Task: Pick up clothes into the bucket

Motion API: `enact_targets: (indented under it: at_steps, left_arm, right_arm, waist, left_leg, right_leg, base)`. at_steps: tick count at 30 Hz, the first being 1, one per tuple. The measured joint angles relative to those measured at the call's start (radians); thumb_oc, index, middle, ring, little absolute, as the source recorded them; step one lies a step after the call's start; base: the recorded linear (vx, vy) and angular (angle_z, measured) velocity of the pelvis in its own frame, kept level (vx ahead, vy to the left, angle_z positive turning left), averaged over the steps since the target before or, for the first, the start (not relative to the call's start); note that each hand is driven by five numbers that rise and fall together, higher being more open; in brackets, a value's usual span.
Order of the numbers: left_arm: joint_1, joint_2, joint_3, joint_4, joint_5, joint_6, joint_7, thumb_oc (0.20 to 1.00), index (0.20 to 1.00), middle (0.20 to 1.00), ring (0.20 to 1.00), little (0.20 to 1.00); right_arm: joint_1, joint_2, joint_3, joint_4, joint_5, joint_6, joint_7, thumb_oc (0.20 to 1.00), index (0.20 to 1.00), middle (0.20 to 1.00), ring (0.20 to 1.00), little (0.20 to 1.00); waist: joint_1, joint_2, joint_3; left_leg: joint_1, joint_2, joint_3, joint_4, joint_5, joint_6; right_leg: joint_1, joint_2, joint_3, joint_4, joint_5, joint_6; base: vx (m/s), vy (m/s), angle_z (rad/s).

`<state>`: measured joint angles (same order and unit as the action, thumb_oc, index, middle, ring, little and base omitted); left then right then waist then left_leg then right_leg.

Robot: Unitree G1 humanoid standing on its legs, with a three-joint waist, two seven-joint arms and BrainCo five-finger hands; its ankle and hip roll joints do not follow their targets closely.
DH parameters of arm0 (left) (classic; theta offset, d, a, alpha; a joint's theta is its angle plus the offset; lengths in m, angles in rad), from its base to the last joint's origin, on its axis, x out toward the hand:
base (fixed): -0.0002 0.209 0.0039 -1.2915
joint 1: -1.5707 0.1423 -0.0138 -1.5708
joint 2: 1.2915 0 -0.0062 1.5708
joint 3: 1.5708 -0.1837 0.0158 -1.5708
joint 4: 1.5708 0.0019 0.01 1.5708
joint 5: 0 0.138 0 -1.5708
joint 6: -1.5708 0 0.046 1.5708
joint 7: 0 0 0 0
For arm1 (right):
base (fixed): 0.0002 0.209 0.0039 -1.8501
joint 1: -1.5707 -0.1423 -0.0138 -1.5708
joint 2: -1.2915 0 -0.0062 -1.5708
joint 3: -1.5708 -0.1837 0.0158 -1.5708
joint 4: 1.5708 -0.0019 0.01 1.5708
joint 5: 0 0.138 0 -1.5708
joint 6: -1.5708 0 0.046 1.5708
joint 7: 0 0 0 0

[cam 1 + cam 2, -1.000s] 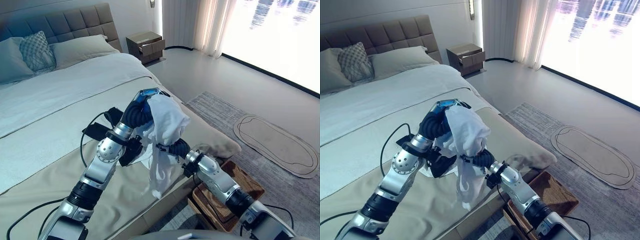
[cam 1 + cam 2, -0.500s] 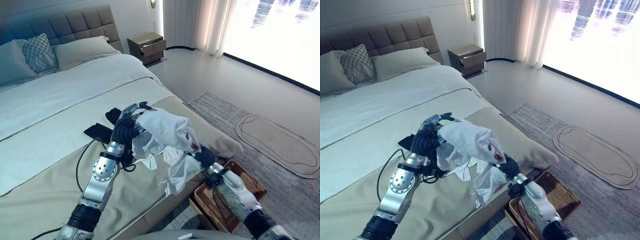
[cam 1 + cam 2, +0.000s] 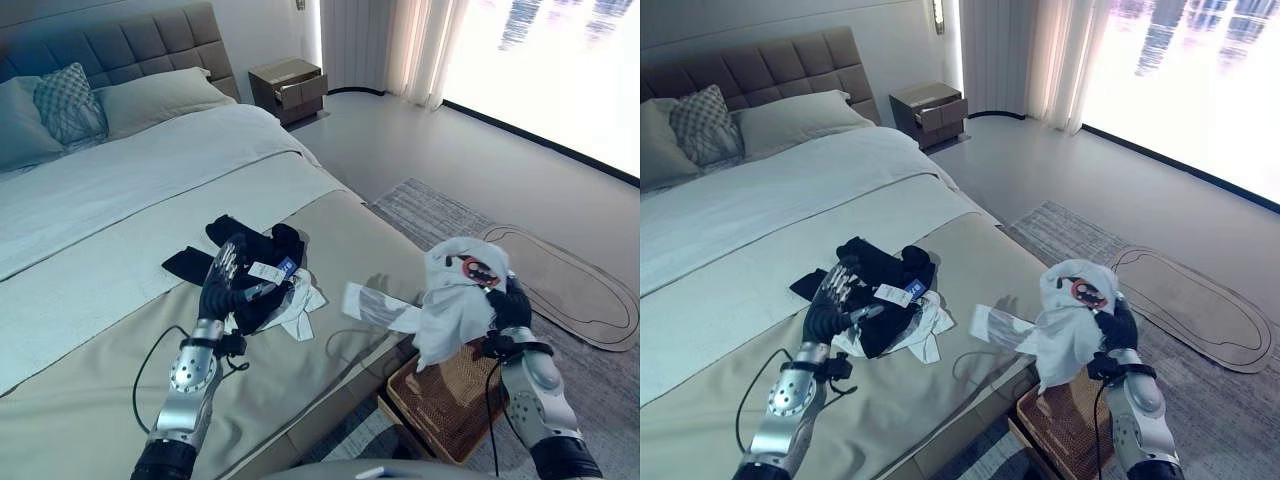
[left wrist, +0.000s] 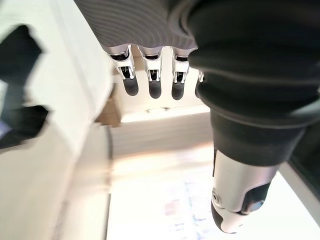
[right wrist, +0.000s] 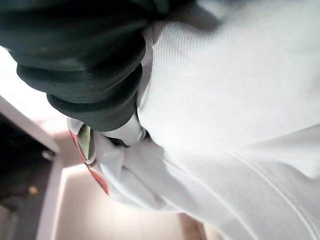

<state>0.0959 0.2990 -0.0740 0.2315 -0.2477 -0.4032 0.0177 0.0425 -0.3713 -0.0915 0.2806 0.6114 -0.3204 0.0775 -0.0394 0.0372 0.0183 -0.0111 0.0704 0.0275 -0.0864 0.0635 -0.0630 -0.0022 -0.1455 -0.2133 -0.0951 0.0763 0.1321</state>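
White cloth, a shirt (image 3: 455,300) with a red and dark print near its top, hangs bunched from the right hand (image 3: 512,305), which is raised off the near right corner of the bed (image 3: 120,300). The hand's fingers are buried in the fabric, so I cannot tell how they are set; the right wrist view has the cloth pressed against the dark ribbed cover. One end of the shirt trails left and reaches the edge of the mattress, while the bulk of it hangs over the brown woven basket (image 3: 450,400) that stands on the floor beside the bed, below the hand.

On the bed, the left hand (image 3: 222,280) is lifted with its fingers (image 4: 152,82) straight and spread, holding nothing. It is just near of a small pile of clothes (image 3: 262,275): dark pieces with a white piece under them and a white tag with blue on top.

Farther off, pillows (image 3: 70,100) lean on a padded headboard (image 3: 120,50), a bedside table (image 3: 288,88) stands by the curtains (image 3: 385,45), and a grey rug (image 3: 560,285) lies on the floor to the right.
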Motion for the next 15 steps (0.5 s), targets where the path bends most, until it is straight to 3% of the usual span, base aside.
enact_targets:
  at_steps: [9, 15]
  left_arm:
    - [0.081, -0.011, 0.035, 0.064, -0.023, 0.004, -0.026, 1.000, 1.000, 1.000, 1.000, 1.000]
    - [0.095, -0.042, 0.135, 0.056, -0.064, -0.003, 0.004, 1.000, 1.000, 1.000, 1.000, 1.000]
  right_arm:
    - [-0.030, -0.036, -0.094, 0.001, -0.073, -0.028, -0.130, 0.200, 0.200, 0.200, 0.200, 0.200]
    - [-0.040, -0.054, -0.125, 0.057, -0.165, -0.040, -0.240, 0.200, 0.200, 0.200, 0.200, 0.200]
  waist:
    - [0.003, 0.001, 0.030]
    - [0.004, -0.003, 0.056]
  left_leg:
    - [-0.003, -0.002, 0.000, 0.000, -0.004, 0.004]
    - [-0.038, -0.003, -0.002, 0.016, -0.002, -0.002]
  right_leg:
    - [-0.003, -0.002, 0.001, 0.000, -0.003, 0.003]
    - [-0.029, -0.003, 0.001, 0.005, -0.003, 0.003]
  base:
    - [0.00, 0.000, 0.00]
    - [-0.05, -0.006, 0.01]
